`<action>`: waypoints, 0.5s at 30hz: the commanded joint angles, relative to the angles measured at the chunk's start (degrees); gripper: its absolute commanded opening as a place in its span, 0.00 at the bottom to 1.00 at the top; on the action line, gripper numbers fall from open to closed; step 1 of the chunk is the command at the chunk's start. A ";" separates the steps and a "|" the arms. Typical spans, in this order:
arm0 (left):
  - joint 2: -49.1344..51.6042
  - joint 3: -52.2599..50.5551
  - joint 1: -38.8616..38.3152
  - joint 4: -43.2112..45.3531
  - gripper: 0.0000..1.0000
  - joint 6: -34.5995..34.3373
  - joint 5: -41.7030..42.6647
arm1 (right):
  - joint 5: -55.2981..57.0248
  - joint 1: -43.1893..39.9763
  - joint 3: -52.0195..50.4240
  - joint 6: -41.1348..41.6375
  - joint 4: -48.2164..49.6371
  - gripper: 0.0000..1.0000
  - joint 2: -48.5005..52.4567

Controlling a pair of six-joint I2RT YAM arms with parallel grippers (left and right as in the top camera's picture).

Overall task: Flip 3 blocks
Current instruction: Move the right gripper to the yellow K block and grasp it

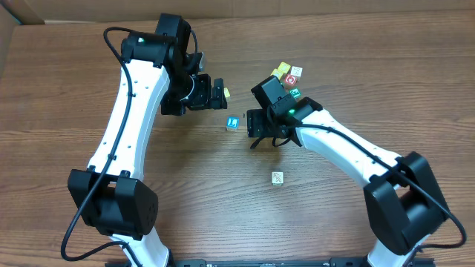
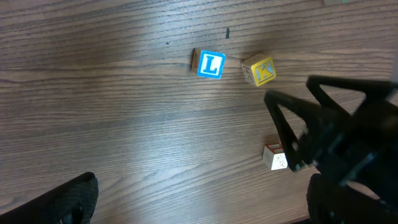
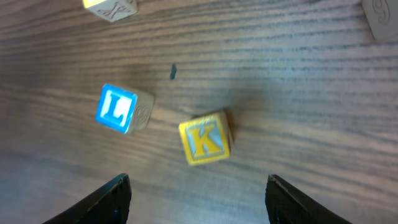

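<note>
The blue block (image 3: 117, 110), with a white L on it, lies on the table left of the pale yellow K block (image 3: 206, 138). My right gripper (image 3: 198, 179) hangs open just short of the K block, nothing between its fingers. The left wrist view shows the same pair, blue block (image 2: 210, 65) and K block (image 2: 259, 70), with a cream-white block (image 2: 275, 158) beside the right arm's dark frame. Overhead, the blue block (image 1: 232, 123) sits between my left gripper (image 1: 217, 93) and right gripper (image 1: 260, 133); a cream-white block (image 1: 277, 179) lies alone nearer the front. My left gripper (image 2: 199, 202) is wide open and empty.
A cluster of cubes (image 1: 288, 76), bright yellow, red-marked and green-marked, sits behind the right arm. A small yellowish cube (image 1: 227, 94) lies at the left gripper's tip. Two more pale cubes (image 3: 112, 7) (image 3: 380, 18) show at the top edge of the right wrist view.
</note>
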 commanded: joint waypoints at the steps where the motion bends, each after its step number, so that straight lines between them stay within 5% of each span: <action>1: 0.46 0.07 -0.02 0.07 1.00 0.37 -0.35 | 1.90 0.28 0.55 -0.39 1.81 0.70 1.70; 6: 0.46 0.07 -0.02 0.31 1.00 -0.63 0.17 | 1.88 0.28 0.50 -0.42 4.94 0.70 5.40; 15: 0.46 0.07 2.27 3.13 1.00 -4.15 -13.00 | 1.88 0.28 0.48 -1.53 7.85 0.59 9.51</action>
